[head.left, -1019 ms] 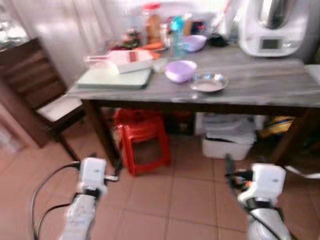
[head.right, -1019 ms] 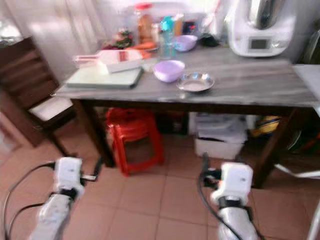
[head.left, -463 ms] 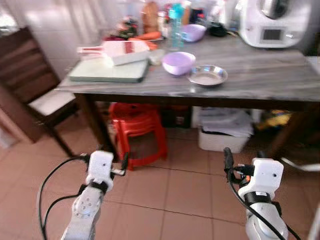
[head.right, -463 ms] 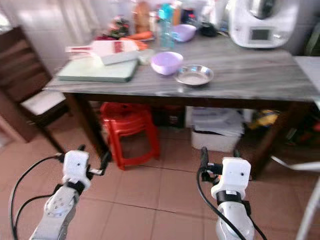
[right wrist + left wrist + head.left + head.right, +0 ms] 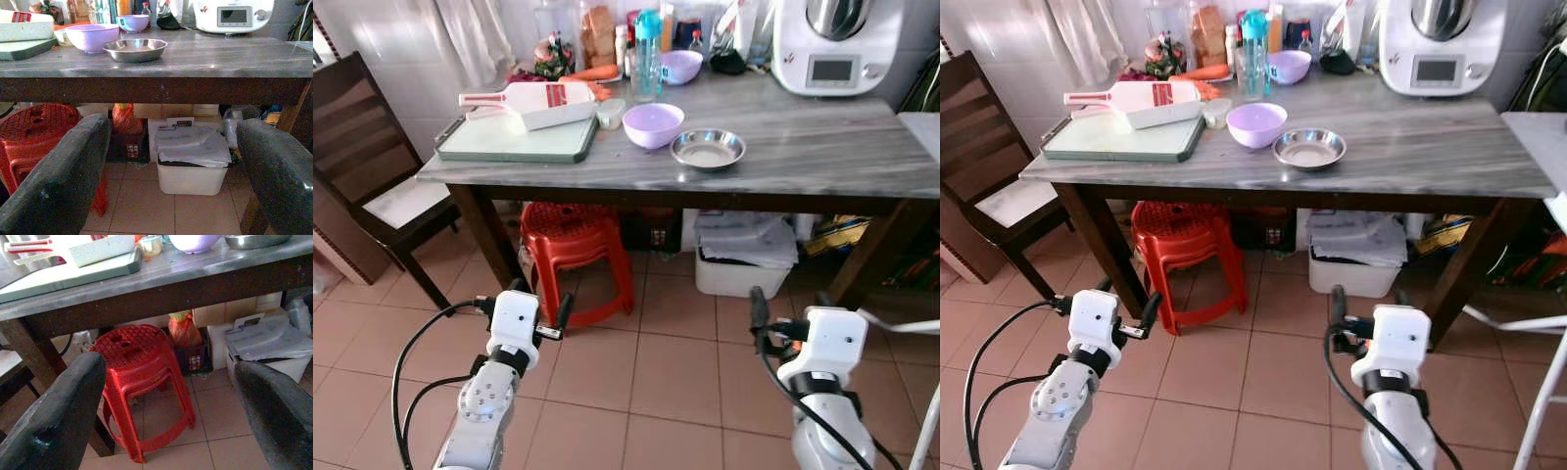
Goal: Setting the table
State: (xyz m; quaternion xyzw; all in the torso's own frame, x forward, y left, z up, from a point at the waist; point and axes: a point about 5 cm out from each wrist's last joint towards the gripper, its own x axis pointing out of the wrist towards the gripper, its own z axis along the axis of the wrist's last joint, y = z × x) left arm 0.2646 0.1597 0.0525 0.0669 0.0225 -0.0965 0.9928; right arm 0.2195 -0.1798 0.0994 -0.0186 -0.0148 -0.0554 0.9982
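Grey-topped surface (image 5: 822, 147) stands ahead with purple bowl (image 5: 653, 124) and steel dish (image 5: 707, 149) unreached; left hand (image 5: 533, 305) and right hand (image 5: 786, 311) hang low, released and empty, so approach precedes any grasp.

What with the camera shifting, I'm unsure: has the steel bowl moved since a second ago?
No. The steel bowl still sits just right of the purple bowl on the table; only the camera moved.
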